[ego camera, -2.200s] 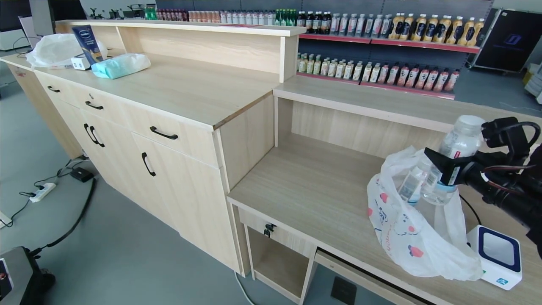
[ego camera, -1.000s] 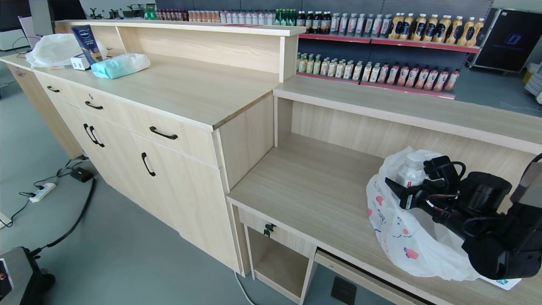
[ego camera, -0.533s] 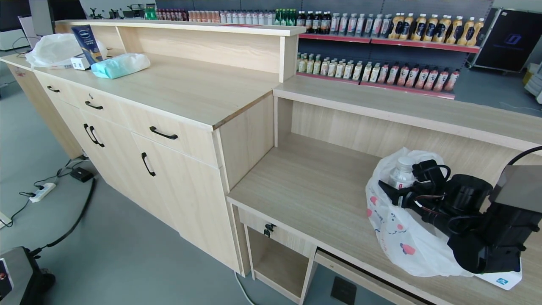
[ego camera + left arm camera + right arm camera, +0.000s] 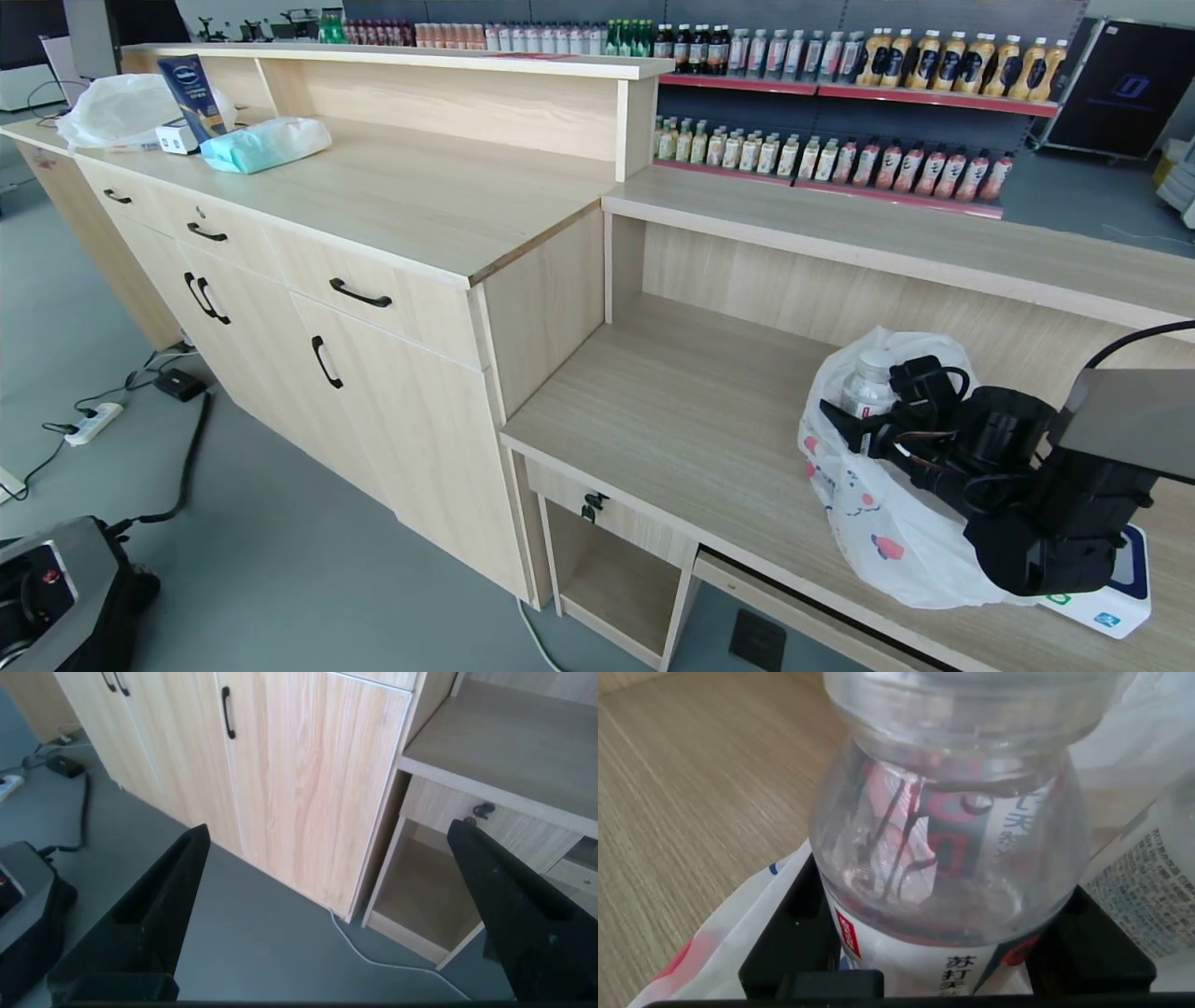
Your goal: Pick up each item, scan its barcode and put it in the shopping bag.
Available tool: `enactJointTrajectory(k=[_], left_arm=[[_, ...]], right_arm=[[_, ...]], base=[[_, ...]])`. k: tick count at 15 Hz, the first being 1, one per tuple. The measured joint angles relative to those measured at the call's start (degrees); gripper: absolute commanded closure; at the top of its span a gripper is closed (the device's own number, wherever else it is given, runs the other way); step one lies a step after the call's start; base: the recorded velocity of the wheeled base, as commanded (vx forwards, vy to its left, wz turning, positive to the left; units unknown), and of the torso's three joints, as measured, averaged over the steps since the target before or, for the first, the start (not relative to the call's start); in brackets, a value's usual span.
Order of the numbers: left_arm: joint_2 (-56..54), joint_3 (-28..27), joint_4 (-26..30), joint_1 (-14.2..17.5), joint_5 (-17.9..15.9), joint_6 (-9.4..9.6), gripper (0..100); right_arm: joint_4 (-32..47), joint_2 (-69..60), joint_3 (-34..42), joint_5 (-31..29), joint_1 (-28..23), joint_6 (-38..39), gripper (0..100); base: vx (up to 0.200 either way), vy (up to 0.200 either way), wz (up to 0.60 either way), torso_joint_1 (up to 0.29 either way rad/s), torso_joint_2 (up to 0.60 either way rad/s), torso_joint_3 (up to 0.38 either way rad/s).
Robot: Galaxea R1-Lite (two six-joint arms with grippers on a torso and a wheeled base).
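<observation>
A clear plastic bottle (image 4: 866, 390) with a white cap stands upright inside the mouth of the white printed shopping bag (image 4: 873, 527) on the low counter (image 4: 691, 420). My right gripper (image 4: 854, 425) is shut on the bottle's upper body, down in the bag's opening. The right wrist view shows the bottle (image 4: 952, 831) between the black fingers (image 4: 789, 943), with bag plastic (image 4: 710, 952) below it and a second bottle (image 4: 1158, 887) beside it. My left gripper (image 4: 327, 933) hangs open and holds nothing, over the grey floor in front of the cabinet doors.
A white and blue scanner (image 4: 1111, 597) sits on the counter just behind the right arm, near the front edge. On the far tall counter lie a blue box (image 4: 191, 93), a teal pack (image 4: 266, 145) and a white bag (image 4: 121, 107). Drink shelves (image 4: 840, 103) stand behind.
My right gripper has come down and to the left with the bottle, from above the bag into its opening. The bag has shifted slightly left.
</observation>
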Motion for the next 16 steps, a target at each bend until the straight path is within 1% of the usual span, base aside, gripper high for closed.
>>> enactJointTrajectory(k=[8,9,14,16], left_arm=[[0.0,0.0,0.0,0.0,0.0,0.0,0],[0.0,0.0,0.0,0.0,0.0,0.0,0],[0.0,0.0,0.0,0.0,0.0,0.02,0],[0.0,0.0,0.0,0.0,0.0,0.02,0]], right_arm=[[-0.4,1.3,0.3,0.0,0.1,0.0,100],[-0.3,1.3,0.5,0.0,0.1,-0.1,0],[0.1,0.2,1.6,0.0,-0.1,-0.2,0],[0.7,-2.8,3.7,0.1,-0.2,-0.4,0]], base=[[0.0,0.0,0.0,0.0,0.0,0.0],[0.0,0.0,0.0,0.0,0.0,0.0],[0.0,0.0,0.0,0.0,0.0,0.0],[0.0,0.0,0.0,0.0,0.0,0.0]])
